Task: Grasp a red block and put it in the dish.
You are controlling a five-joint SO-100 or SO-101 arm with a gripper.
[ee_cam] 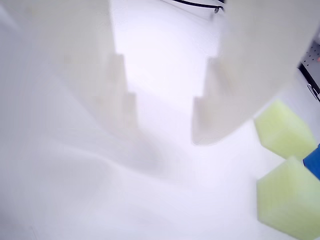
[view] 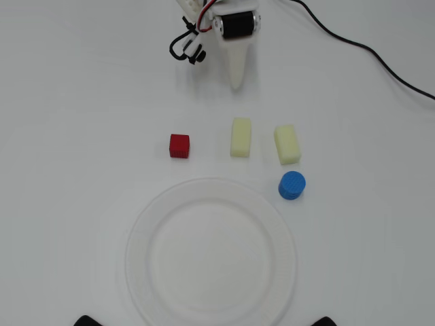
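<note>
The red block (view: 179, 145), a small cube, sits on the white table just above the upper left rim of the dish (view: 138, 234), a large round white plate that holds nothing. My gripper (view: 236, 80) is at the top of the overhead view, well above and to the right of the red block and touching nothing. In the wrist view the gripper (ee_cam: 167, 137) shows two white fingers (ee_cam: 117, 100) with a gap between them and nothing held. The red block and the dish are out of the wrist view.
Two pale yellow oblong blocks (view: 240, 136) (view: 287, 143) lie right of the red block; both show in the wrist view (ee_cam: 284, 129) (ee_cam: 290, 202). A blue cylinder (view: 291, 185) stands below the right one. A black cable (view: 367, 51) runs across the top right.
</note>
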